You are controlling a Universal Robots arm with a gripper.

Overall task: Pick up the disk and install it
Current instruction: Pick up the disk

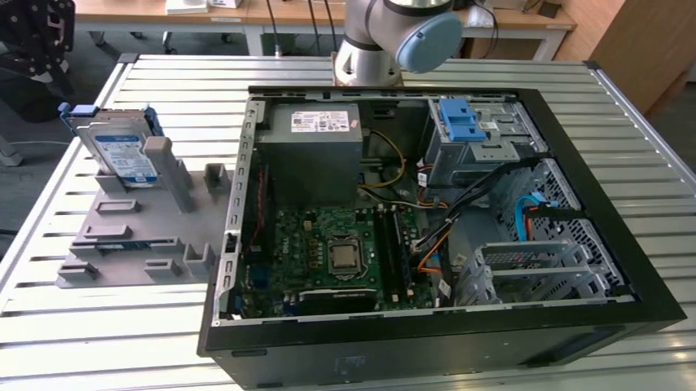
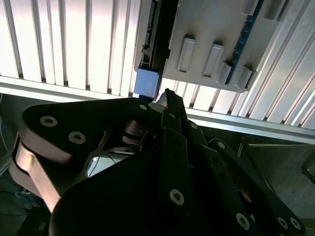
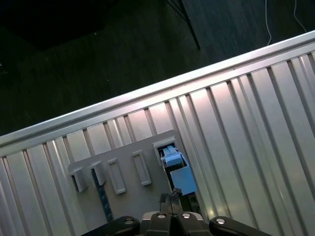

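The disk [image 1: 117, 155], silver with a blue-and-white label and a blue carrier, stands on edge in a grey slotted holder [image 1: 130, 236] on the exterior view's left. Both wrist views look down on the holder [image 2: 216, 39], with the disk's blue carrier corner [image 2: 147, 81] just beyond the fingertips. My gripper [image 3: 170, 199] hovers above that end of the disk [image 3: 179, 179], apart from it. The dark fingers meet at their tips and hold nothing. In the exterior view a black shape at the top left [image 1: 38, 49] looks like the gripper, above and behind the disk.
An open computer case [image 1: 609, 244] lies on the slatted metal table [image 1: 130, 342]. Inside are a metal drive bay [image 1: 484, 151] with a blue latch [image 1: 462, 122], a grey power-supply box [image 1: 310, 138], a motherboard [image 1: 326, 252] and loose cables. The table's edge [image 3: 147, 93] runs close to the holder.
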